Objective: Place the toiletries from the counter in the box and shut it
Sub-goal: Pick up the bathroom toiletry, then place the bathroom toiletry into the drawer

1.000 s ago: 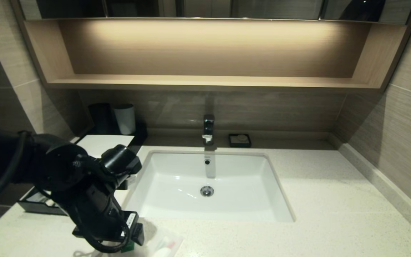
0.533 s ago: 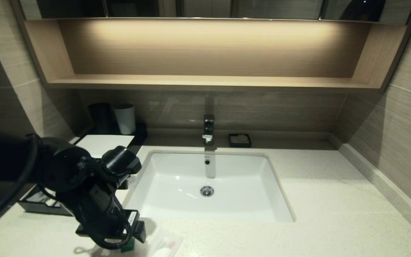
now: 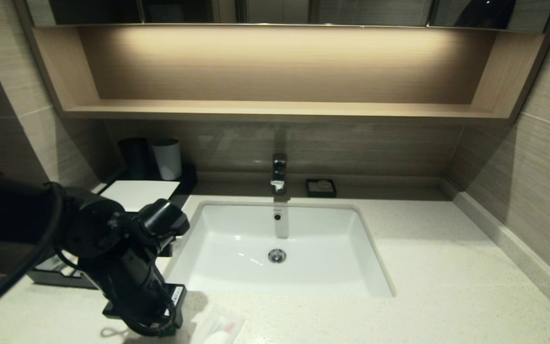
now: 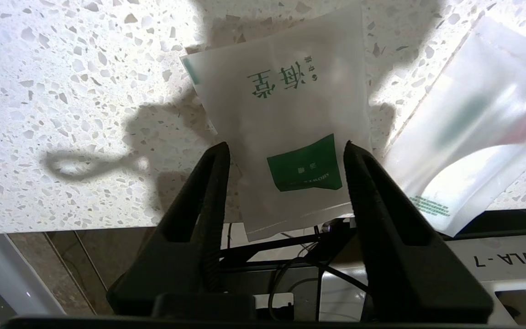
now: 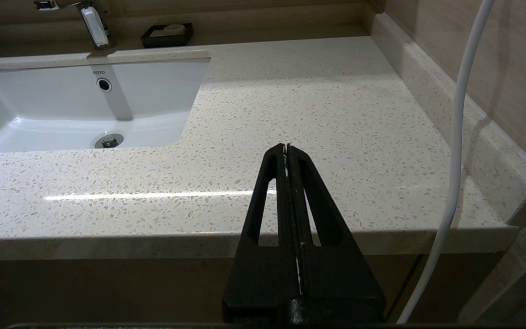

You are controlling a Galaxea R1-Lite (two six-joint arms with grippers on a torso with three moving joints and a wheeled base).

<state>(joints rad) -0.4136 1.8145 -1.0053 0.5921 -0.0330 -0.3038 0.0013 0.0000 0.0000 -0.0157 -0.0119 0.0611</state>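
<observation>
My left gripper [image 4: 286, 148] is open and hangs over the counter's front left edge [image 3: 41, 315]. One finger stands on either side of a flat sachet with a green label [image 4: 286, 114]. The sachet lies on the speckled counter with one end past the edge. I cannot tell whether the fingers touch it. A second clear packet with a pink-red mark [image 4: 473, 123] lies beside it and also shows in the head view [image 3: 217, 327]. The black box with its white top [image 3: 136, 193] stands at the back left, its drawer [image 3: 46, 277] pulled out. My right gripper [image 5: 286, 148] is shut and empty, off the counter's front right edge.
The white sink [image 3: 280, 239] and the faucet [image 3: 279, 172] are in the middle. A black tumbler [image 3: 134, 157] and a white tumbler [image 3: 167, 158] stand behind the box. A small black dish [image 3: 321, 187] sits by the back wall. Bare counter [image 3: 447, 267] lies to the right.
My left arm has shifted slightly right and down over the sachet. The sachet's green corner, which showed beside the wrist in the head view, is now hidden.
</observation>
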